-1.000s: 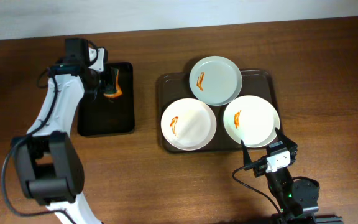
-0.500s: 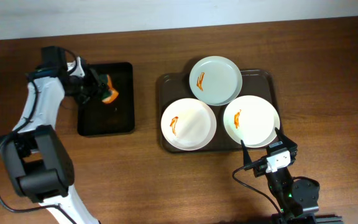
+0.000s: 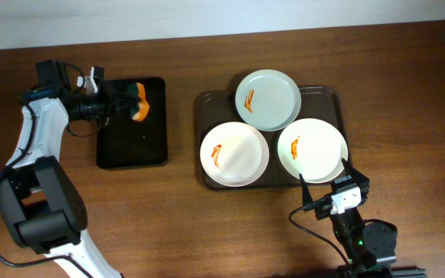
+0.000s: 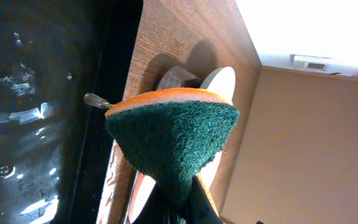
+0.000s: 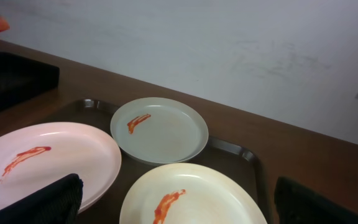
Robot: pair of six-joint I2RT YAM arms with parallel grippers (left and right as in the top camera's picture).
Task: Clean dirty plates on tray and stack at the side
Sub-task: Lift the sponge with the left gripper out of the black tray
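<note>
Three round white plates, each with an orange-red smear, lie on the dark brown tray [image 3: 327, 94]: one at the back [image 3: 267, 100], one front left [image 3: 234, 154], one front right [image 3: 312, 149]. They also show in the right wrist view: back plate [image 5: 159, 129], left plate [image 5: 42, 158], near plate [image 5: 191, 196]. My left gripper [image 3: 122, 103] is shut on an orange and green sponge [image 3: 138, 101] [image 4: 173, 137], held above the small black tray [image 3: 132, 135]. My right gripper [image 3: 324, 181] is open and empty at the tray's front edge, by the front right plate.
The narrow black tray [image 4: 36, 112] is wet, with water drops on its floor. Bare wooden table [image 3: 168, 224] lies around both trays. A white wall runs along the table's far edge.
My left gripper has turned and risen slightly, keeping the sponge held above the black tray. The right arm and plates have not moved.
</note>
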